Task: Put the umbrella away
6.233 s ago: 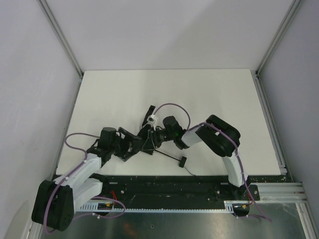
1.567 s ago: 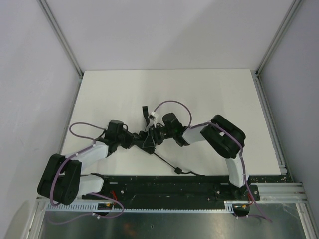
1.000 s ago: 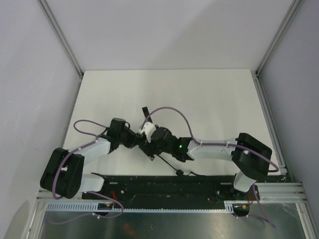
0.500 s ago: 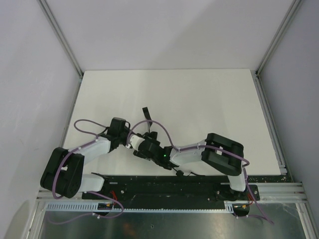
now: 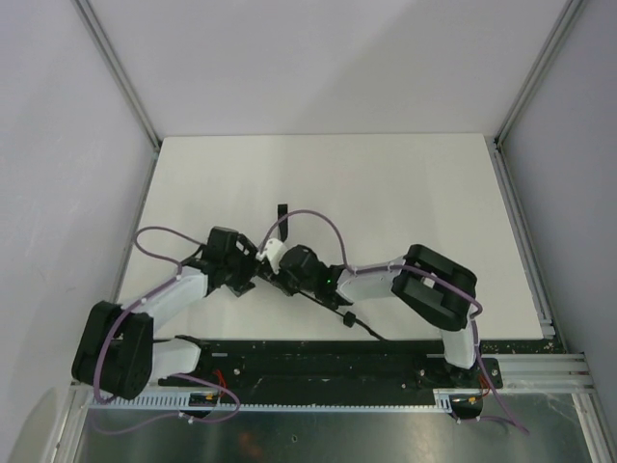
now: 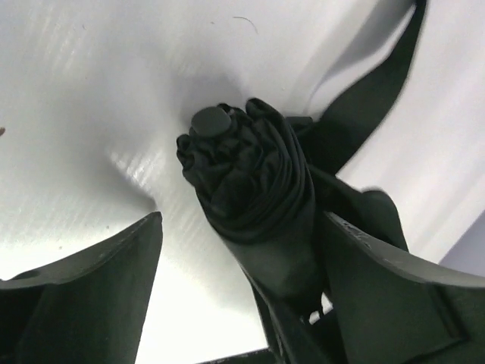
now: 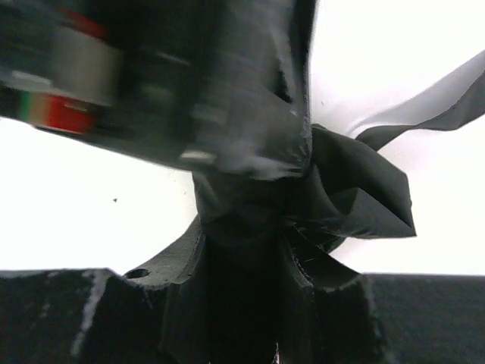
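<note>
Two arms: the left arm (image 5: pixel 174 294) and the right arm (image 5: pixel 386 280) reach in from either side and meet at the near middle of the table (image 5: pixel 386 183), their wrists almost touching.
Umbrella: the umbrella (image 6: pixel 258 189) is folded and rolled into a tight black bundle. It sits between the two wrists, a little left of the table's centre.
Cap: a round flat cap (image 6: pixel 212 120) ends the bundle, close over the white surface, with a soft shadow beneath it.
Strap: a flat black strap (image 6: pixel 379 98) hangs loose from the bundle. From above it sticks out toward the far side.
Handle: a small black handle (image 5: pixel 349 318) lies on the table to the near right of the wrists, joined to the bundle by a slim dark line.
Cord: a thin cord (image 5: pixel 371 333) trails from the handle toward the near edge.
Left fingers: the left fingers (image 6: pixel 98 280) are spread wide, one on each side of the bundle. Bare table shows between one finger and the fabric, and the other lies just beside it (whether it touches, I cannot tell).
Right fingers: the right fingers (image 7: pixel 176 262) are closed in on the fabric from the opposite end, pressed against the bundle on both sides with no gap showing. That view is dark and blurred.
</note>
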You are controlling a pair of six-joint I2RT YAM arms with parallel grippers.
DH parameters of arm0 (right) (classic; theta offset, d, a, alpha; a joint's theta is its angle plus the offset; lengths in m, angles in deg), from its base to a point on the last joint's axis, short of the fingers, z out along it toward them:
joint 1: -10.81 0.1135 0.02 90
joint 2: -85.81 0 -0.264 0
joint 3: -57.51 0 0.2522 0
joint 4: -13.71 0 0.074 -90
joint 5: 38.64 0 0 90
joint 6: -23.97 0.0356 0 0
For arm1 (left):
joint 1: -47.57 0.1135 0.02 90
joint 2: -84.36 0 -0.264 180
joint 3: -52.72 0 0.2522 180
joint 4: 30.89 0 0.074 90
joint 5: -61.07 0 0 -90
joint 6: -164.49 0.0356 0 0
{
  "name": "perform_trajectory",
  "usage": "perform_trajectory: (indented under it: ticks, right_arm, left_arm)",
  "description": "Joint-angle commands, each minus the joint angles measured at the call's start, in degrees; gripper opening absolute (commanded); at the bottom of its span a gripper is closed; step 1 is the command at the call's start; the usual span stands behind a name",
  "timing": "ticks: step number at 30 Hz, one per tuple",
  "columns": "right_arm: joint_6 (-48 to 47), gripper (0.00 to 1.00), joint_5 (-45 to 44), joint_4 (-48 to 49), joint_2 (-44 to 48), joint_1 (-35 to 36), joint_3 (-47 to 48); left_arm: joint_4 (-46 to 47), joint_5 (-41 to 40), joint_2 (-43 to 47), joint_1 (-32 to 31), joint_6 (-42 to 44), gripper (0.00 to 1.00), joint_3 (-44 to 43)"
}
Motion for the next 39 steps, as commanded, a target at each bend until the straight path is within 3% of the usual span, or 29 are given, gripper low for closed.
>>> perform_trajectory:
  ticks: [1,8,18,27,33,37,39]
  right_arm:
    - [9.59,0.00,21.95,-4.64,-4.53,-4.19,-7.02]
    - [16.26,0.00,36.51,3.06,-7.73,-9.50,-8.58]
    - [25.19,0.00,47.46,12.20,-12.58,-15.38,-8.52]
    - [37.96,0.00,55.61,22.00,-16.70,-18.50,-8.52]
    - [44.29,0.00,57.82,27.11,-17.25,-18.75,-8.33]
    - [45.79,0.00,58.26,27.55,-17.77,-18.74,-7.68]
    - [46.10,0.00,58.07,26.86,-17.59,-18.61,-7.30]
  left_arm:
    - [-1.99,3.14,6.42,2.35,6.88,0.94,0.11]
    - [2.37,10.03,11.08,4.26,4.82,0.99,3.83]
    - [4.18,9.41,3.87,3.87,-3.17,0.99,6.68]
    - [4.44,3.15,-2.37,2.30,-4.32,0.83,6.67]
    - [5.13,-1.95,-1.15,1.99,0.04,0.57,6.21]
    - [5.71,-2.01,-2.49,1.76,1.30,0.51,6.00]
    - [6.27,-1.47,-4.54,1.63,1.41,0.41,6.00]
